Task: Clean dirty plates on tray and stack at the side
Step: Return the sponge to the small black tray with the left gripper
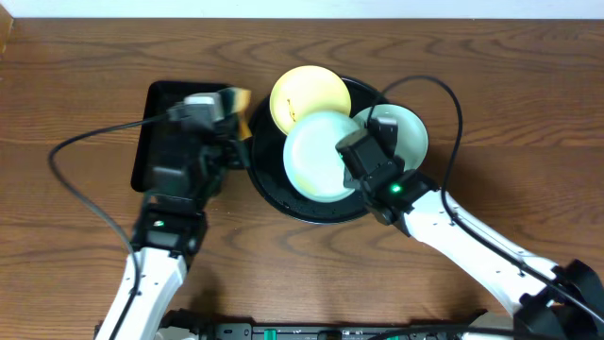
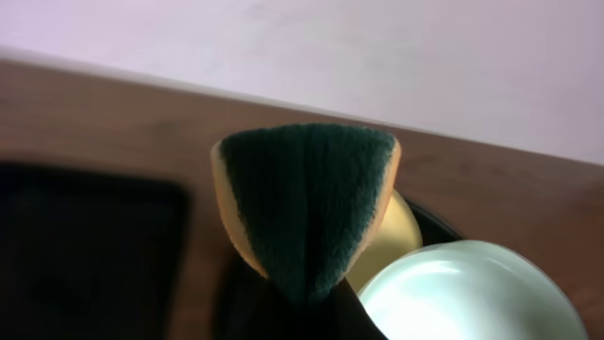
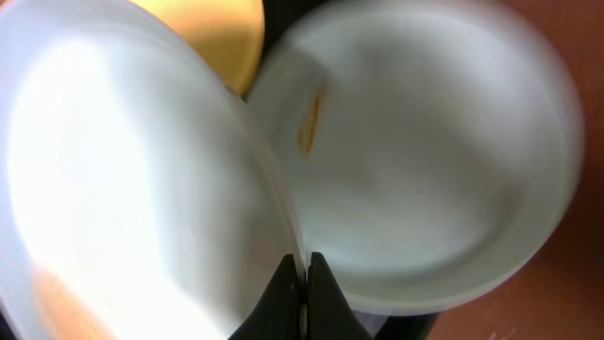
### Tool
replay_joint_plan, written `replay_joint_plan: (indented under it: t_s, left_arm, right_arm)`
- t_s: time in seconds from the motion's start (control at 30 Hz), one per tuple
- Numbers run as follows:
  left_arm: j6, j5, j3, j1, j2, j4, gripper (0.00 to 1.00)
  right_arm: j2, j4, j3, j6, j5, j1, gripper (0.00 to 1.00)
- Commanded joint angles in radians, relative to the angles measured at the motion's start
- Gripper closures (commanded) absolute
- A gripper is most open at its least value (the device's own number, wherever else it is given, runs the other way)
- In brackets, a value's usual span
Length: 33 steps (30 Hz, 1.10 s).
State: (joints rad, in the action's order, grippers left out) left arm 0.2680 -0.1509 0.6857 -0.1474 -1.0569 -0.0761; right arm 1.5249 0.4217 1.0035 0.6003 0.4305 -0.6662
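Round tray sat mid-table, nearer the far edge. It carried three plates. The yellow plate lay at the tray's far-left rim and hung past it. The centre mint plate lay over the tray's middle, covering the yellow plate's near edge. The second mint plate sat at the tray's right rim, overhanging it. The right gripper was clamped on the centre mint plate's right-hand rim, fingers pinched tight across the thin edge. In the wrist view that rim crossed in front of the second mint plate. Could not tell whether the held plate was lifted off the tray. A brown smudge showed on the second mint plate's inner wall. The left gripper was clamped on a sponge, which was folded with its dark green scouring face outward and orange-yellow edges. The sponge was over the far-right corner of the rectangular tray, just beside the round tray's left rim.
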Motion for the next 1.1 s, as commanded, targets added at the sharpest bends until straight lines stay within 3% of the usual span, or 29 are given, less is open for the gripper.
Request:
replay_joint_plan:
  t_s: [0.0, 0.3, 0.47, 0.67, 1.07]
  left_arm:
    - [0.074, -0.112, 0.049, 0.094, 0.003, 0.076, 0.92]
    - [0.137, -0.325, 0.055, 0.292, -0.082, 0.273, 0.93]
    - [0.132, -0.434, 0.055, 0.362, -0.180, 0.253, 0.93]
    - [0.066, -0.441, 0.055, 0.372, -0.267, 0.138, 0.92]
    - [0.130, -0.441, 0.055, 0.373, -0.275, 0.142, 0.92]
  right_arm:
    - [-0.029, -0.016, 0.059, -0.261, 0.184, -0.010, 0.99]
    - [-0.029, -0.154, 0.077, -0.645, 0.524, -0.134, 0.99]
    - [-0.029, -0.262, 0.077, -0.824, 0.687, -0.262, 0.99]
    - [-0.028, -0.330, 0.077, -0.844, 0.778, -0.332, 0.99]
    - [-0.028, -0.334, 0.076, -0.793, 0.787, -0.338, 0.99]
